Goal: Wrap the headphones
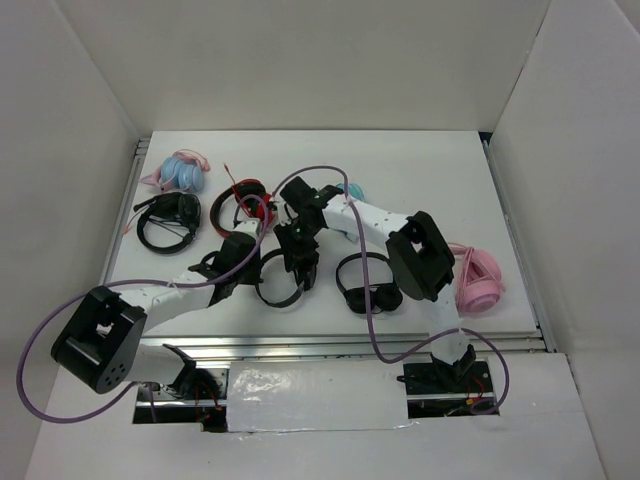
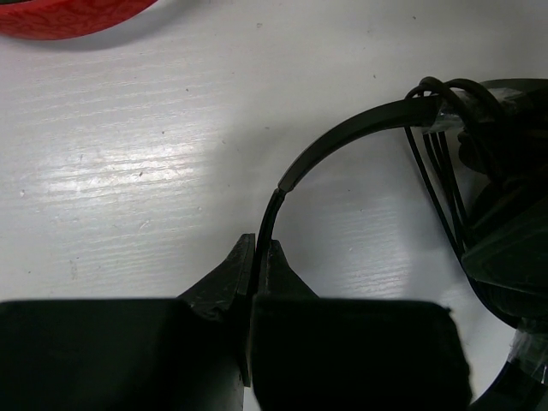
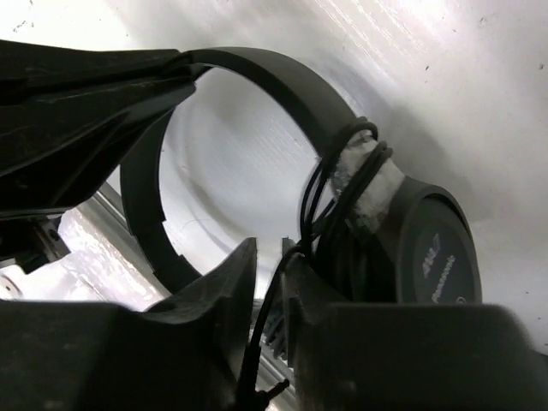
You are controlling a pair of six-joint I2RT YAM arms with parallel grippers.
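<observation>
Black headphones [image 2: 342, 137] are clamped by the left gripper [image 2: 255, 254] to steady them, while the right gripper [image 3: 271, 261], jaws slightly parted, straddles the cable [image 3: 318, 175].

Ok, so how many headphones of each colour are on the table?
Black: 3 (mic headset, held pair, third pair)
Red: 1 (red pair)
Pink: 1 (pink pair)
Pink and blue: 1 (pink-blue pair)
Light blue: 1 (blue pair, mostly hidden behind an arm)
Total: 7
</observation>
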